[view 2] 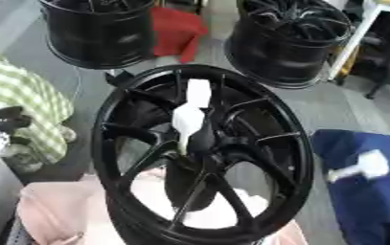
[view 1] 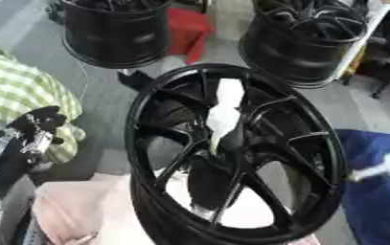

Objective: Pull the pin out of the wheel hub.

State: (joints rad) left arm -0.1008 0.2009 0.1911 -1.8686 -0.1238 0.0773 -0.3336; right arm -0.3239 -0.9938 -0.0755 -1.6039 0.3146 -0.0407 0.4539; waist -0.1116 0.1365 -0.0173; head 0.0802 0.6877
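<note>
A black spoked wheel hub (view 1: pixel 315 139) lies flat in the middle, its face turned up. A white elongated pin (view 2: pixel 189 115) sticks out at the hub's centre and points up and toward me. My left hand (view 1: pixel 26 136), black with silver parts, shows at the left edge, well apart from the wheel and the pin. Blur hides how that hand is posed. Nothing touches the pin. My right hand is in neither view.
The wheel rests on a pink cloth (view 1: pixel 80 206). Two more black wheels (view 1: pixel 114 33) (view 1: pixel 307 38) stand behind, with a red object (view 1: pixel 188 28) between them. Green checked fabric (view 1: pixel 22 86) lies at the left, blue fabric (view 1: pixel 374 191) with a white object at the right.
</note>
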